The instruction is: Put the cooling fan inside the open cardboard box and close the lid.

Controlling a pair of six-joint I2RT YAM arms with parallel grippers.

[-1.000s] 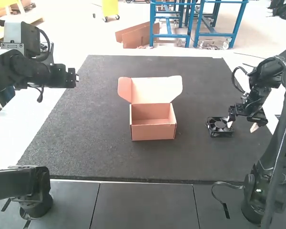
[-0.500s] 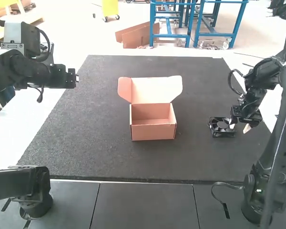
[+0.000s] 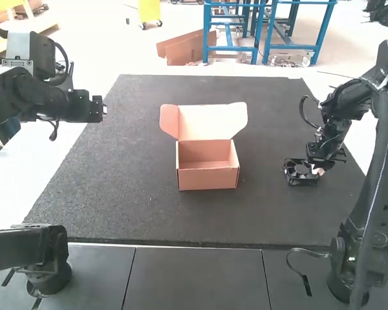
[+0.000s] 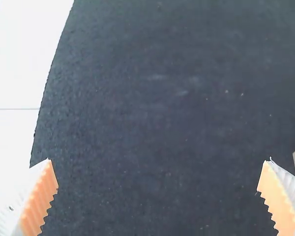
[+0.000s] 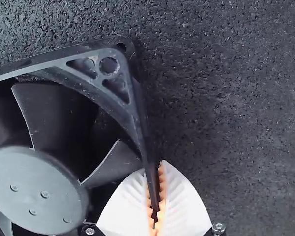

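A dark, coarse, grainy mat (image 3: 116, 181) covers the surface. On it, right of centre, sits the cooling fan (image 3: 301, 171), a square black plastic frame around a round opening. It lies outside the cardboard box (image 3: 207, 165), apart from the box's right wall. Whether one edge is lifted off the mat cannot be told.

The right end effector (image 3: 315, 166) comes down on the fan's right side. The right wrist view gives the detail: the white ribbed fingers (image 5: 125, 206) with orange toothed pads are pressed together on the thin rim of the fan (image 5: 44, 162), pinching it. That view also shows curved matte blades, a smooth round hub with small dimples, and a corner web with a screw hole.

The box is plain tan corrugated card, rectangular and open on top. Its lid (image 3: 210, 121) stands up at the back with a side flap folded out at the left.

Farther back at the mat's left edge, the left end effector (image 3: 98, 106) hangs with fingers spread wide. In the left wrist view, this end effector (image 4: 157, 196) frames bare mat between serrated orange pads (image 4: 37, 196).
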